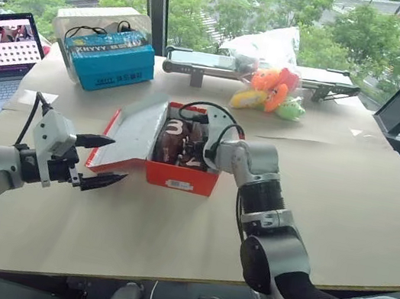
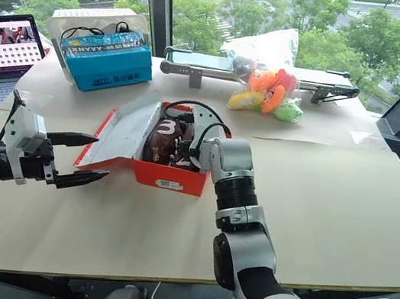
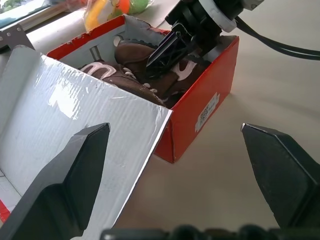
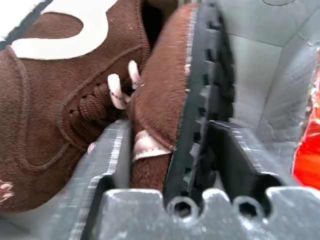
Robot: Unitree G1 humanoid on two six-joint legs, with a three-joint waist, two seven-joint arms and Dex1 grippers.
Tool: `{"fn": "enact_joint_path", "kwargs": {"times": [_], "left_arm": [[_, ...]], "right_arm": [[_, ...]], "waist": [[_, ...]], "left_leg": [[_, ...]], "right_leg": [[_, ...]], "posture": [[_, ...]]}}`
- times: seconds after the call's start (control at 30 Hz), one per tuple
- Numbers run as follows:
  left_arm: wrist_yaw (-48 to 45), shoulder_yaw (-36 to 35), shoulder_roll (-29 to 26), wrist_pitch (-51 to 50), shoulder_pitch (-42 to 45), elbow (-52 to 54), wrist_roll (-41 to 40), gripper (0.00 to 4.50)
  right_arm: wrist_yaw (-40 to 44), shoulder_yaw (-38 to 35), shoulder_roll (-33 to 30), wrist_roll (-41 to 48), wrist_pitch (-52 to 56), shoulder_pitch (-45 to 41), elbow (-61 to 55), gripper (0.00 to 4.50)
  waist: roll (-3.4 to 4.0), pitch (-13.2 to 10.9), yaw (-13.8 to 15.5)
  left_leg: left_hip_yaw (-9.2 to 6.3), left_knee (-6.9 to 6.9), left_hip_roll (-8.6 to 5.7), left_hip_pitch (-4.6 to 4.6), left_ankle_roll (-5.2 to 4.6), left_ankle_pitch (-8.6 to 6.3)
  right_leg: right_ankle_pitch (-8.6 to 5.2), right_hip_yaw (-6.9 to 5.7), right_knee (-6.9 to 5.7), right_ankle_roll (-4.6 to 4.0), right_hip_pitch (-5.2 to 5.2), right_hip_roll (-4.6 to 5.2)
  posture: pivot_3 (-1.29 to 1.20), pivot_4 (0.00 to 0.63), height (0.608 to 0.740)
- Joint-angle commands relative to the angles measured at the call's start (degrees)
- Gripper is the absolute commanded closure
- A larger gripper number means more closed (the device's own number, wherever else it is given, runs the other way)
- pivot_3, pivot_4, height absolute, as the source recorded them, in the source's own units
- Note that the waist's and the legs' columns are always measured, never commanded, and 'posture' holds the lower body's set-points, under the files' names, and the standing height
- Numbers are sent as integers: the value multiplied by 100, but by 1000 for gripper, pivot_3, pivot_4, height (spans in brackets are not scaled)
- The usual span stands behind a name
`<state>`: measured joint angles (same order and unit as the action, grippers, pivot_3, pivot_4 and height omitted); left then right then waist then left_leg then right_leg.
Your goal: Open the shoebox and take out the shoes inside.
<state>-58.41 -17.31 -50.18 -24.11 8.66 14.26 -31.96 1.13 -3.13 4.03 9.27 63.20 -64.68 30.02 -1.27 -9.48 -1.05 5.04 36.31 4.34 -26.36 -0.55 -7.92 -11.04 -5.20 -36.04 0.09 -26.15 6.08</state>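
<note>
shoebox (image 1: 181, 177): red cardboard, white inside, small white label on the near end, standing open on the tan table, lid swung out to its left and tilted | shoes (image 3: 145, 70): two small brown suede sneakers with white markings and laces, lying inside the box

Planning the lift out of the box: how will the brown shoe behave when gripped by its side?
The shoe looks like soft suede, so its side probably flexes. It is small, likely light. Its ridged sole should resist slipping in the right pincer.
</note>
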Motion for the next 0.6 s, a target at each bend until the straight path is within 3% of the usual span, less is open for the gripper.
{"fn": "enact_joint_path", "kwargs": {"times": [0.03, 0.13, 0.43, 0.6], "left_arm": [[36, -92, -4, 19, 102, 158, -90, 0], [38, -86, 2, 15, 115, 150, -100, 0], [22, -31, 6, 15, 188, 106, -81, 0], [-3, 28, 3, 29, 293, 24, -55, 0]], "right_arm": [[60, -50, 31, 51, 18, -85, 78, 3383], [54, -74, 7, 57, 30, -93, 84, 3927], [-72, -358, 23, 155, 111, -263, 47, 3927], [-329, -804, -37, 308, 410, -811, -324, 3927]], "waist": [[0, 0, -5], [0, 0, -14], [0, 0, -8], [1, -3, -3]], "left_leg": [[0, 0, 0, 0, 0, 0], [0, -1, 1, 0, 0, 0], [0, 0, 0, 0, 0, 0], [1, -1, 0, -2, 0, 0]], "right_leg": [[0, 0, 0, 0, 0, 0], [0, 0, 0, 0, 0, 0], [0, 0, 0, 0, 0, 0], [0, 0, 0, 0, -5, -1]], "posture": [[0, 150, 740], [0, 150, 740], [0, 150, 740], [0, 150, 740]]}}
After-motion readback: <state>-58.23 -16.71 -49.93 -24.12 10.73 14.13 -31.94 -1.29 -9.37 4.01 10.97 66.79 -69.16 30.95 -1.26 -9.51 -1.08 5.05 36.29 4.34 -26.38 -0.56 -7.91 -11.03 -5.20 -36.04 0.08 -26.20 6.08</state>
